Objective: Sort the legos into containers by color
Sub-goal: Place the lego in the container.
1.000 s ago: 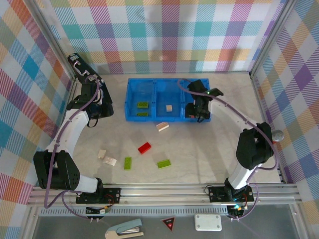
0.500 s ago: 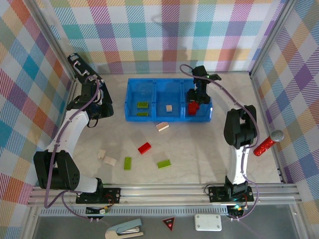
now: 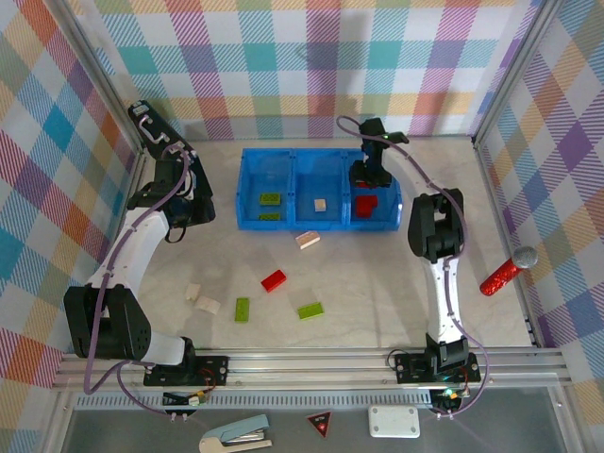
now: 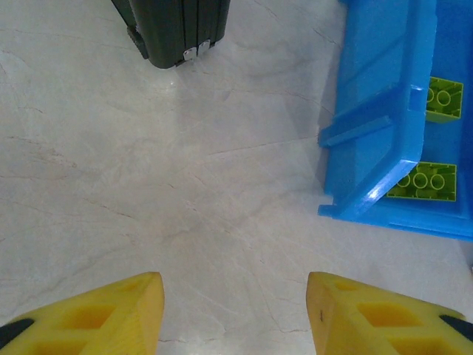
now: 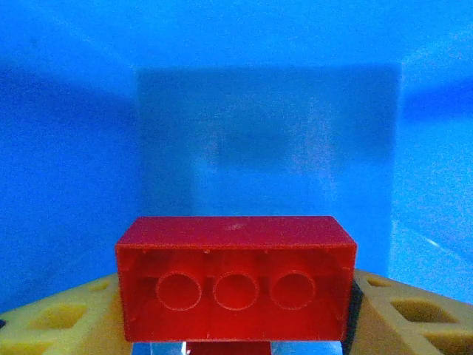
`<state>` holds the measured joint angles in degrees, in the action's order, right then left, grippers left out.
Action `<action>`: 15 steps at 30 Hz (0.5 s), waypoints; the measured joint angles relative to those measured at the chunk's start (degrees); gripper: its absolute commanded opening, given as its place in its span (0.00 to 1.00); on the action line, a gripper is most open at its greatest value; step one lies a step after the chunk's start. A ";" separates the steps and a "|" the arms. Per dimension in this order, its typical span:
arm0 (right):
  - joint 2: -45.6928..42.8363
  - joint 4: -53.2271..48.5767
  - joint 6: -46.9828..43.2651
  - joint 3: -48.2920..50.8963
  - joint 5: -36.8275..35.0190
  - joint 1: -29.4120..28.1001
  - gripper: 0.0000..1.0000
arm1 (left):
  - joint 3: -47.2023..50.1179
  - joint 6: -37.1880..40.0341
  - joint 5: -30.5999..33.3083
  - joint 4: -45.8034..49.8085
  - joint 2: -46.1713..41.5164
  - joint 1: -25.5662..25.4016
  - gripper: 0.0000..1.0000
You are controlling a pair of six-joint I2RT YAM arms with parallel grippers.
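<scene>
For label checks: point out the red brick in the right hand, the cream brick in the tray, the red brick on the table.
held red brick point(image 5: 236, 277), right wrist view, hollow underside.
cream brick point(image 3: 321, 204), top view, top face.
table red brick point(image 3: 274, 279), top view, top face.

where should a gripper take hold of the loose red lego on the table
Across its two long sides at mid-length, coming straight down. The loose red lego lies flat on the table, turned diagonally, so the jaws should be rotated square to its long edges. Nothing touches it; the nearest green lego lies apart, leaving room for both fingers.
</scene>
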<state>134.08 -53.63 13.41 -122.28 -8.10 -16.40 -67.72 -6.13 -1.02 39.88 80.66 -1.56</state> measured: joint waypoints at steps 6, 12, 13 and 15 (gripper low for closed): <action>3.10 -0.94 -1.11 -1.40 -0.85 0.00 0.66 | 0.09 0.00 0.02 -0.02 0.00 0.00 0.54; 4.20 -1.60 -1.97 -1.84 -1.29 0.00 0.71 | 0.09 0.00 0.00 -0.02 0.00 0.00 0.54; 4.20 -1.70 -1.95 -1.95 -1.27 0.02 0.72 | 0.09 0.00 0.00 -0.02 0.00 0.00 0.54; 4.20 -1.84 -1.97 -2.19 -1.25 0.11 0.73 | 0.09 0.00 0.00 -0.02 0.00 0.00 0.54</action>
<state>138.28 -55.46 11.44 -124.46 -9.34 -16.29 -67.64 -6.13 -1.02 39.86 80.66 -1.56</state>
